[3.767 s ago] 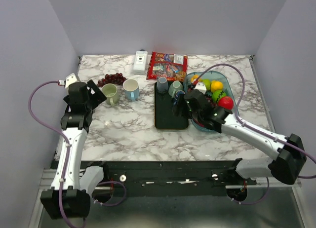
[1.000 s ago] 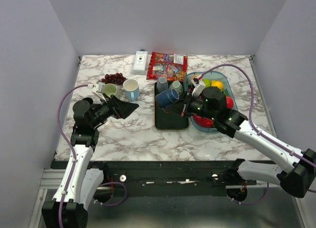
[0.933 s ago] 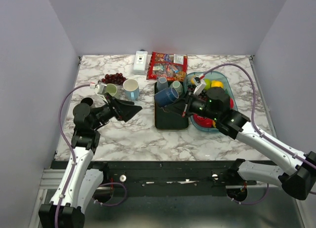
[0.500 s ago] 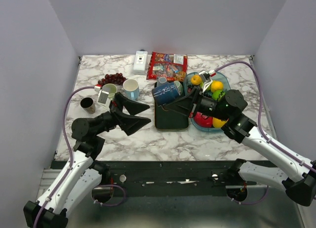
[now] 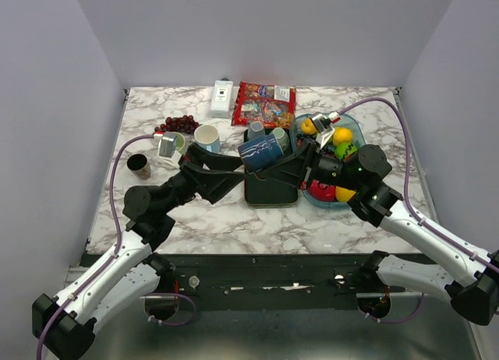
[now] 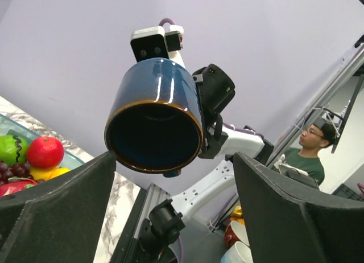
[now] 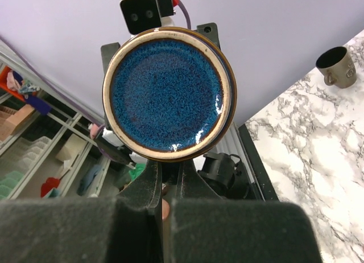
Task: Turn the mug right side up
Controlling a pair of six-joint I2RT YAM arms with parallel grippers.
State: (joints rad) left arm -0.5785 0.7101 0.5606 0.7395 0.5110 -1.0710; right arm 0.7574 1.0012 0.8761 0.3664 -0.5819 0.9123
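Holding the mug (image 5: 259, 151) sideways above the tray (image 5: 269, 192) (clamped, seemingly by its handle), the right gripper (image 7: 168, 179) aimed its mouth toward eight o'clock, where the left gripper (image 6: 173, 183) stood spread wide, likely for handover.

Your top camera overlooked the tabletop (image 5: 351, 103) from its near edge; both wrist cameras shared the blue mug (image 6: 153, 115), close, from opposite ends.
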